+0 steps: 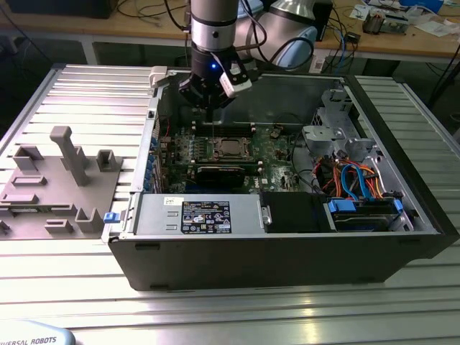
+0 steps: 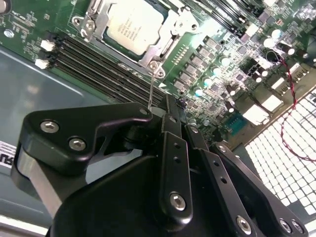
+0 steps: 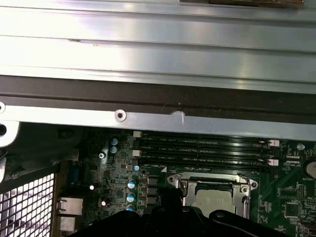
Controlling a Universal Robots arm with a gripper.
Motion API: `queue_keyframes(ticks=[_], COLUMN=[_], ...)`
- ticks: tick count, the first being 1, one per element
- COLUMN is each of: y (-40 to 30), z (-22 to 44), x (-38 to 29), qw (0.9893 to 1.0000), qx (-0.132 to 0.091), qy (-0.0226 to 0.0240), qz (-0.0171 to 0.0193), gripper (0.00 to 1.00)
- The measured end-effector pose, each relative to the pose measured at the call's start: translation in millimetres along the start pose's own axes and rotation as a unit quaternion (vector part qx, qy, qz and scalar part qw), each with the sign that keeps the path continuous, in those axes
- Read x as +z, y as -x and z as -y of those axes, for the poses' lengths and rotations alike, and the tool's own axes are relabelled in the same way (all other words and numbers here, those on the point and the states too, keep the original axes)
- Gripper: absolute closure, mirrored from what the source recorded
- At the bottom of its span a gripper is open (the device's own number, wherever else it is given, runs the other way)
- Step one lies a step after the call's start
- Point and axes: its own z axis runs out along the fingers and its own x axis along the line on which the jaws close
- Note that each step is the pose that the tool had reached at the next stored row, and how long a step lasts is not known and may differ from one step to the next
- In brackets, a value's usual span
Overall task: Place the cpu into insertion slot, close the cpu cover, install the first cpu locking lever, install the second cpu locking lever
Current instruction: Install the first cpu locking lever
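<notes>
The cpu point(image 1: 231, 147) lies flat in its socket on the green motherboard, silvery top up, in both wrist views point(image 2: 131, 24) point(image 3: 212, 197). The cpu cover point(image 2: 182, 22) is down around it as a silvery frame point(image 3: 242, 190). A thin wire locking lever point(image 2: 152, 84) stands up from the socket's corner; its upper end vanishes behind the gripper's black linkage. My gripper point(image 1: 210, 115) hangs inside the case just behind the socket, fingers together and pointing down point(image 2: 170, 101) point(image 3: 170, 200). Whether they touch the lever I cannot tell.
The open computer case point(image 1: 287, 251) rests on a ribbed metal table. A power supply point(image 1: 201, 215) sits at the front and a drive cage with blue cables point(image 1: 359, 194) on the exterior view's right. Memory slots point(image 2: 98, 64) flank the socket. A grey fixture tray point(image 1: 57, 180) lies outside.
</notes>
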Motion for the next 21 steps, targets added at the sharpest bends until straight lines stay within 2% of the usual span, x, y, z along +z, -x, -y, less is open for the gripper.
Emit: queue_keyframes(ticks=[12, 21], y=[11.9, 17.1], z=[0.8, 1.6], x=[2.0, 11.3], qw=[1.0000, 1.0000], qx=[0.000, 0.000], qy=[0.0015, 0.0018], qz=[-0.0011, -0.0026], gripper=[0.89, 0.89])
